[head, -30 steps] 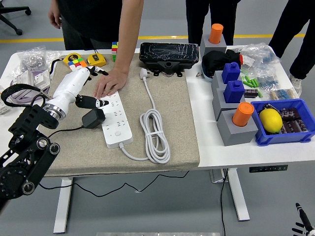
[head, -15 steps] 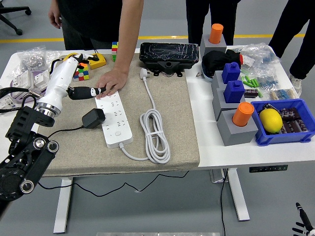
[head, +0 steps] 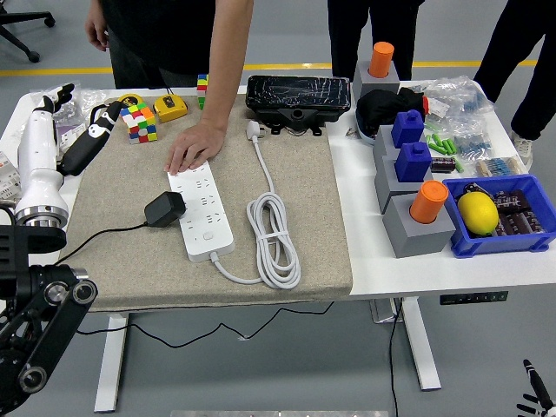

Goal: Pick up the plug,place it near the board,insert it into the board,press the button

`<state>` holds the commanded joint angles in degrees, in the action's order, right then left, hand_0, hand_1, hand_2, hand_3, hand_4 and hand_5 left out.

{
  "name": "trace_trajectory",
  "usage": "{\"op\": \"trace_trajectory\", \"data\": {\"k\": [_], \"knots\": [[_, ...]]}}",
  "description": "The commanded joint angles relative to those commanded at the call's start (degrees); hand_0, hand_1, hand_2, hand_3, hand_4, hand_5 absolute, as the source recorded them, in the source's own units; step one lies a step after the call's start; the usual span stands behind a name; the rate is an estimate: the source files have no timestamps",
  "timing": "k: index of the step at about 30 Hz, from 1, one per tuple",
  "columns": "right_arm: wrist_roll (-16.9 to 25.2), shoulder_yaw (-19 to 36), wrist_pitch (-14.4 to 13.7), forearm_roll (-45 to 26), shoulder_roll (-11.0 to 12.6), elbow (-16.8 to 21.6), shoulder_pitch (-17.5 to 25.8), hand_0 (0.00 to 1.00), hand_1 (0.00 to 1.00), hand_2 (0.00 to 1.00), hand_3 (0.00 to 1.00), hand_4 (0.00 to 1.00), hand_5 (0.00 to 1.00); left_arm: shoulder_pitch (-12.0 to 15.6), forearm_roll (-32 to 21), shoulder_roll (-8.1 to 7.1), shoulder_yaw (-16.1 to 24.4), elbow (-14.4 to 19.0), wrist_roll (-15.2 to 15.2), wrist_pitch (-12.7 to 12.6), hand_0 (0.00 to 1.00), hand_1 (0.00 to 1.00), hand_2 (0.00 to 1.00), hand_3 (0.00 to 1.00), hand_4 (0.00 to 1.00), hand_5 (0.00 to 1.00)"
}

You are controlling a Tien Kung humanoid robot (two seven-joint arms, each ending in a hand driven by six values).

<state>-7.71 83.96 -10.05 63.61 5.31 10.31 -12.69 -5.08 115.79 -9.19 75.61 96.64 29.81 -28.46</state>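
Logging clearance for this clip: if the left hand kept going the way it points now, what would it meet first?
The left hand, fingers spread and empty, points toward the table's far-left corner. First in that line look to be the clear plastic bags there, though depth is hard to judge, so it may pass above them.

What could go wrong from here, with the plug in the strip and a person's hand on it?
The person's hand rests on the power strip's far end, so a robot hand coming to press the button might bump it. The plug sits at the strip's left edge; whether it is fully seated cannot be told.
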Motion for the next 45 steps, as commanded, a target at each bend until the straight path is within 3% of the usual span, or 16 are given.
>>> {"op": "trace_trajectory", "data": {"k": [3,5,10,13,28,45], "knots": [[-0.09,0.13,0.05,0.22,0.00,0.00,0.06,0.809,0.775,0.760,0.822,0.998,0.998,2.80,2.30,-0.49,0.19,2.60,5.34,4.24,0.850,0.888,0.872,0.852,0.998,0.998],[-0.09,0.16,0.04,0.25,0.00,0.00,0.09,0.809,0.775,0.760,0.822,0.998,0.998,4.00,2.33,-0.72,0.06,3.54,7.17,6.78,0.850,0.888,0.872,0.852,0.998,0.998],[-0.05,-0.01,0.01,0.17,0.14,0.00,0.05,0.809,0.775,0.760,0.822,0.998,0.998,6.82,1.32,-1.10,-0.75,5.03,7.17,13.42,0.827,0.845,0.838,0.821,0.998,0.998],[-0.07,-0.15,0.05,0.16,0.15,0.00,0.16,0.808,0.775,0.760,0.822,0.998,0.998,7.49,0.57,-1.35,-1.59,4.74,7.17,15.59,0.828,0.844,0.831,0.814,0.998,0.998],[-0.23,-0.15,0.05,0.27,0.33,0.00,-0.08,0.809,0.775,0.760,0.822,0.998,0.998,6.66,-2.46,-1.85,-6.71,2.68,7.17,17.93,0.830,0.846,0.831,0.811,0.998,0.998],[-0.24,-0.26,0.07,0.10,0.38,0.00,-0.37,0.809,0.775,0.760,0.822,0.998,0.998,4.67,-3.81,-1.57,-8.33,-0.54,7.17,19.32,0.836,0.848,0.831,0.815,0.998,0.998]]}}
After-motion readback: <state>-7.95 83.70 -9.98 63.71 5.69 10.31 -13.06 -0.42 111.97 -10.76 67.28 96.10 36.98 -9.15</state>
